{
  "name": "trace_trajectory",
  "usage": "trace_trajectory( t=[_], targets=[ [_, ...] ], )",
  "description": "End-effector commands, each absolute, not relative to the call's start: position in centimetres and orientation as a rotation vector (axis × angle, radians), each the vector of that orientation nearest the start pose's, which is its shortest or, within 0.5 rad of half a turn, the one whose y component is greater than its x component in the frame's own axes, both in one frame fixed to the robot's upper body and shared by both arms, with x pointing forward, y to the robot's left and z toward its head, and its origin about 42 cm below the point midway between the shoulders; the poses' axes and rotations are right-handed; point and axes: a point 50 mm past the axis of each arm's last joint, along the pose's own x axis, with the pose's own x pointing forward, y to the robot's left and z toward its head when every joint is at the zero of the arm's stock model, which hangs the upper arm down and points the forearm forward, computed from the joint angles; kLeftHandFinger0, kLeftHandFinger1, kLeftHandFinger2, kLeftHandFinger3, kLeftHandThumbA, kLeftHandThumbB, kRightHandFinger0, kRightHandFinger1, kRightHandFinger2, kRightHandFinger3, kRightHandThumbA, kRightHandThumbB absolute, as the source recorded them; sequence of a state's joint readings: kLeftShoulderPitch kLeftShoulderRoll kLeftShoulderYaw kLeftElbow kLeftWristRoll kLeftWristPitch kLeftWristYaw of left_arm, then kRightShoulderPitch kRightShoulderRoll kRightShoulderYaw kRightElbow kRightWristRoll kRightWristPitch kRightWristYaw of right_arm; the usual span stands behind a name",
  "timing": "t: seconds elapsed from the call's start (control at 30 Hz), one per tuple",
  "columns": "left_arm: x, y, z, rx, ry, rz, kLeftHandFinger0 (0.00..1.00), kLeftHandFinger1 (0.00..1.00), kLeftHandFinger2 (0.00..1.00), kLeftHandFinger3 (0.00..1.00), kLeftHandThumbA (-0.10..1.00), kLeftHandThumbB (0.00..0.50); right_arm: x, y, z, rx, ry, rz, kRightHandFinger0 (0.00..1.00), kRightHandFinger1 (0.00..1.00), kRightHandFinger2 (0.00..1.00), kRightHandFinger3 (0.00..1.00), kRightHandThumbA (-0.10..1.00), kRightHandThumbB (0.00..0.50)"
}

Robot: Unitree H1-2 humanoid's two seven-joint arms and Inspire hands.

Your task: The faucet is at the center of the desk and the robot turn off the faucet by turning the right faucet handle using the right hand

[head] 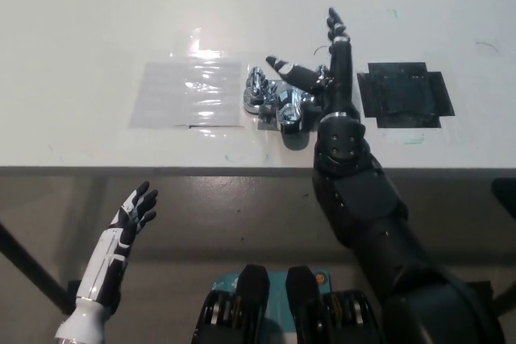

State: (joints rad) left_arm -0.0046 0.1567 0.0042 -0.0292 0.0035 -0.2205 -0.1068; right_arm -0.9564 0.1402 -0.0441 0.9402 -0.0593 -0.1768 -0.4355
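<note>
The chrome faucet (278,101) sits near the middle of the white desk, its left handle (256,84) plainly showing. My black right hand (332,66) stands edge-on over the faucet's right side, fingers stretched out and pointing away from me, thumb reaching left across the top of the faucet. The right handle is hidden under that hand, and it is open. My white left hand (133,213) rests open below the desk edge at the lower left.
A clear plastic sheet (189,93) lies flat left of the faucet. A black taped patch (405,94) lies right of it. The desk's front edge (161,169) crosses the view, with dark floor below.
</note>
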Motion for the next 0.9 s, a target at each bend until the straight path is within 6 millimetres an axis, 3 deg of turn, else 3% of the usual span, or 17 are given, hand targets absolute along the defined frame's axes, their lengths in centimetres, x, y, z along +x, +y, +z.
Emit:
trace_trajectory(
  t=[0.0, 0.23, 0.27, 0.33, 0.43, 0.47, 0.5, 0.57, 0.6, 0.7, 0.77, 0.87],
  targets=[
    [28.7, 25.8, 13.4, 0.183, -0.294, -0.134, 1.00, 1.00, 1.00, 1.00, 1.00, 0.242, 50.8, -7.3, 27.7, 0.087, -0.423, -0.067, 1.00, 1.00, 1.00, 1.00, 1.00, 0.237],
    [28.7, 25.9, 13.6, 0.191, -0.300, -0.136, 1.00, 1.00, 1.00, 1.00, 1.00, 0.231, 47.5, -10.9, 29.4, 0.076, -0.537, -0.089, 1.00, 1.00, 1.00, 1.00, 1.00, 0.264],
    [28.8, 25.9, 13.6, 0.187, -0.301, -0.138, 1.00, 1.00, 1.00, 1.00, 1.00, 0.238, 46.0, -12.3, 30.6, 0.087, -0.601, -0.103, 1.00, 1.00, 1.00, 1.00, 1.00, 0.303],
    [28.8, 25.9, 13.6, 0.185, -0.298, -0.135, 1.00, 1.00, 1.00, 1.00, 1.00, 0.243, 45.0, -13.0, 31.4, 0.098, -0.640, -0.104, 1.00, 1.00, 1.00, 1.00, 1.00, 0.327],
    [28.8, 26.0, 13.7, 0.189, -0.302, -0.131, 1.00, 1.00, 1.00, 1.00, 1.00, 0.241, 42.1, -14.8, 34.1, 0.140, -0.818, -0.134, 1.00, 1.00, 1.00, 1.00, 1.00, 0.307],
    [28.8, 26.0, 13.8, 0.192, -0.303, -0.130, 1.00, 1.00, 1.00, 1.00, 1.00, 0.235, 41.5, -15.2, 34.5, 0.126, -0.847, -0.137, 1.00, 1.00, 1.00, 1.00, 1.00, 0.288],
    [29.0, 26.1, 13.8, 0.207, -0.311, -0.132, 1.00, 1.00, 1.00, 1.00, 1.00, 0.235, 39.4, -16.4, 35.8, 0.083, -0.956, -0.133, 1.00, 1.00, 1.00, 1.00, 1.00, 0.244],
    [29.1, 26.1, 13.9, 0.206, -0.311, -0.131, 1.00, 1.00, 1.00, 1.00, 1.00, 0.243, 38.3, -17.0, 36.2, 0.073, -0.999, -0.135, 1.00, 1.00, 1.00, 1.00, 1.00, 0.251],
    [29.2, 26.1, 14.0, 0.200, -0.309, -0.132, 1.00, 1.00, 1.00, 1.00, 1.00, 0.248, 36.3, -17.6, 36.5, 0.051, -1.047, -0.139, 1.00, 1.00, 1.00, 1.00, 1.00, 0.269],
    [29.4, 26.3, 14.1, 0.192, -0.306, -0.131, 1.00, 1.00, 1.00, 1.00, 1.00, 0.255, 32.5, -18.4, 35.9, -0.023, -1.132, -0.139, 1.00, 1.00, 1.00, 1.00, 1.00, 0.288],
    [29.4, 26.2, 14.1, 0.192, -0.307, -0.130, 1.00, 1.00, 1.00, 1.00, 1.00, 0.258, 31.3, -18.7, 35.2, -0.041, -1.143, -0.122, 1.00, 1.00, 1.00, 1.00, 1.00, 0.288],
    [29.2, 26.1, 13.9, 0.183, -0.308, -0.127, 1.00, 1.00, 1.00, 1.00, 1.00, 0.246, 29.1, -19.1, 32.3, -0.045, -1.102, -0.066, 1.00, 1.00, 1.00, 1.00, 1.00, 0.257]
  ],
)
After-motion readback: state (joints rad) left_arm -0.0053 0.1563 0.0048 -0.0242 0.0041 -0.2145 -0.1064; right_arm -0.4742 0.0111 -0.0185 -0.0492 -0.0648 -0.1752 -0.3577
